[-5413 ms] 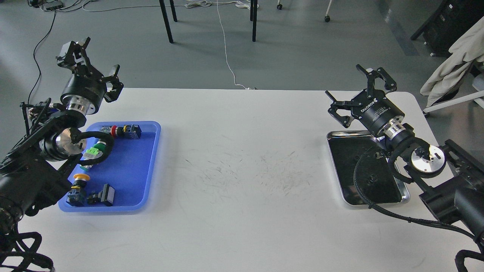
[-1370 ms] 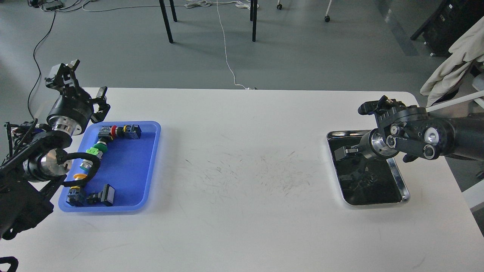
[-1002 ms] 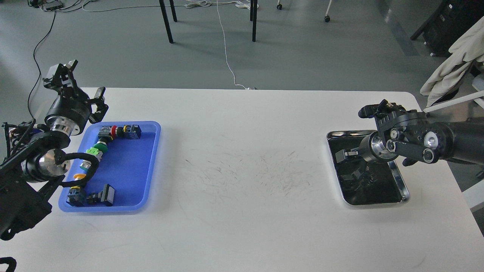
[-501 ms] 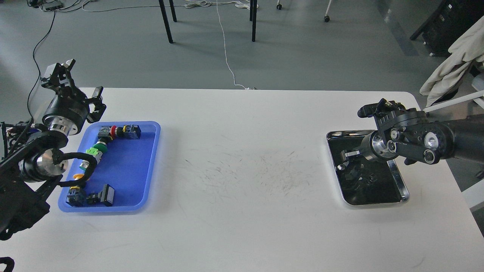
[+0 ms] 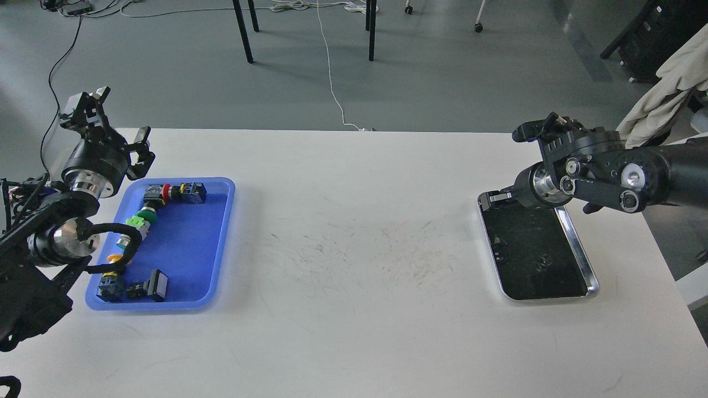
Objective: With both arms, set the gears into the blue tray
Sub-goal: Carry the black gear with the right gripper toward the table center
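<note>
The blue tray [image 5: 220, 243] lies at the table's left and holds several colourful push-button switches [image 5: 145, 216]. My left gripper [image 5: 113, 126] hangs open above the table's edge behind the tray's far left corner, with nothing between its fingers. One small black gear [image 5: 545, 261] lies on the dark floor of the silver tray [image 5: 582, 251] at the right. My right gripper [image 5: 498, 197] points left over that tray's far left corner. It is dark and seen from the side with its fingers closed, but anything between them cannot be made out.
A wide stretch of scuffed white table [image 5: 354, 243] separates the two trays. Behind the table are chair legs [image 5: 243, 30] and a white cable [image 5: 332, 72] on the floor. A pale cloth [image 5: 664, 94] hangs at the far right.
My right gripper has come down over the silver tray and moved back to its far left corner. The left arm has moved a little left and down.
</note>
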Controlling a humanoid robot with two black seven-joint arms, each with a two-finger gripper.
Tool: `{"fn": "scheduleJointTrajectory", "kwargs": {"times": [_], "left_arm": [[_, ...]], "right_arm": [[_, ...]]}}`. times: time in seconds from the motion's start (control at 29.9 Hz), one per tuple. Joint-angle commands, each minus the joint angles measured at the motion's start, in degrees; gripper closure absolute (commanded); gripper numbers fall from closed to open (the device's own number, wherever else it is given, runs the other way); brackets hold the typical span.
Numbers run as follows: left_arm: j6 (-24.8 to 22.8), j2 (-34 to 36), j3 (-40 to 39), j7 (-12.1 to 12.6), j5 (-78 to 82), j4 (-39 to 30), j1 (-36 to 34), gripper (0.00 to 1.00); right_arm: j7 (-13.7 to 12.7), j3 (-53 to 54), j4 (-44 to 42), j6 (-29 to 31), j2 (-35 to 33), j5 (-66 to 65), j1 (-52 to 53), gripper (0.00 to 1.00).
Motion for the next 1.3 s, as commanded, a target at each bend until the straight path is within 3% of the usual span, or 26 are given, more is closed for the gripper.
{"fn": "scheduleJointTrajectory", "kwargs": {"times": [0.0,0.27,0.43,0.9,1.27], "left_arm": [[0.1,0.0,0.0,0.0,0.0,0.1,0.0,0.02],[0.3,0.0,0.0,0.1,0.1,0.1,-0.1,0.02],[0.4,-0.3,0.1,0.1,0.1,0.2,-0.1,0.02],[0.2,-0.1,0.1,-0.1,0.0,0.3,0.1,0.02],[0.0,0.0,-0.2,-0.1,0.0,0.2,0.5,0.02]], "right_arm": [[0.0,2.6,0.4,-0.7,3.7,5.9,2.6,0.98],[-0.2,6.4,-6.3,-4.0,20.2,14.3,1.8,0.98],[-0.2,7.6,-12.9,-5.4,20.2,17.1,-2.1,0.98],[-0.1,10.2,-2.4,-8.3,20.2,17.1,-6.8,0.97],[-0.2,10.0,0.1,-8.6,20.2,16.3,-9.1,0.93]]}}
